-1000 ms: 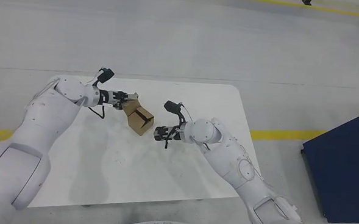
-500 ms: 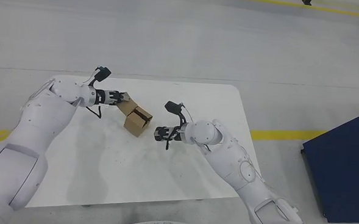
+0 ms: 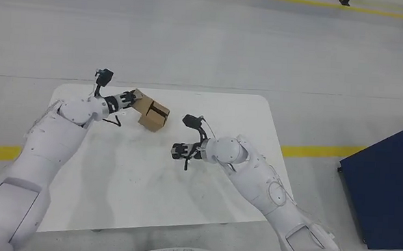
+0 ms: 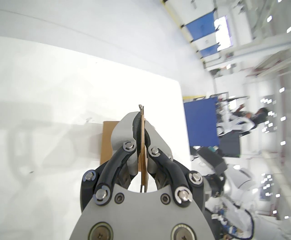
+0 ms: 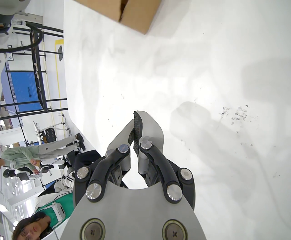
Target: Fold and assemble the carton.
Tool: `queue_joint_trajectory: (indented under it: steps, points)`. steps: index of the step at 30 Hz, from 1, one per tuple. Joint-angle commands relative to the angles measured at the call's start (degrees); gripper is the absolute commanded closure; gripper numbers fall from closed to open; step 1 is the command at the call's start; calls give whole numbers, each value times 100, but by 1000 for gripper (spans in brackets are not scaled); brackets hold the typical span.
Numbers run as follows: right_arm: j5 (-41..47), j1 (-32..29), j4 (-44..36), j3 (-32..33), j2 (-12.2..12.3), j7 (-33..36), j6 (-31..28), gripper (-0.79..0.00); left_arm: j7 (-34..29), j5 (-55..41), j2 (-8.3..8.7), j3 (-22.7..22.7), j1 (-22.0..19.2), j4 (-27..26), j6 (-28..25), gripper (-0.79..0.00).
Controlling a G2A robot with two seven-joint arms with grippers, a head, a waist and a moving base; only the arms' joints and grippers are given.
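Left gripper (image 4: 141,122) is clamping a box (image 3: 152,114) flap near the desk's (image 3: 205,194) far edge, mid-assembly; next, the closed, empty right gripper (image 5: 138,122) probably needs to press flaps.

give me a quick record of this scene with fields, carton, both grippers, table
carton: brown carton, box-shaped, near the far edge of the table
left arm: left gripper shut on a thin cardboard flap of the carton
right arm: right gripper shut, holding nothing, over bare table, apart from the carton
contact: the left gripper alone touches the carton
carton on the table or lifted: cannot tell
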Motion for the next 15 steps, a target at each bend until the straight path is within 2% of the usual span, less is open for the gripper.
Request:
queue_joint_trajectory:
  steps: [1, 9, 15]
  points:
    - [15, 12, -1, -12, -10, -90, -24, 0, -743, -460, 29, -126, 147, -191, 279, 0]
    - [107, 178, 195, -144, -105, -544, 297, 0, -1281, -57, 169, -103, 359, -797, 981, 0]
    - [216, 146, 259, -19, -97, -622, 347, 0, -960, 734, 306, -50, 631, -1378, 1139, 0]
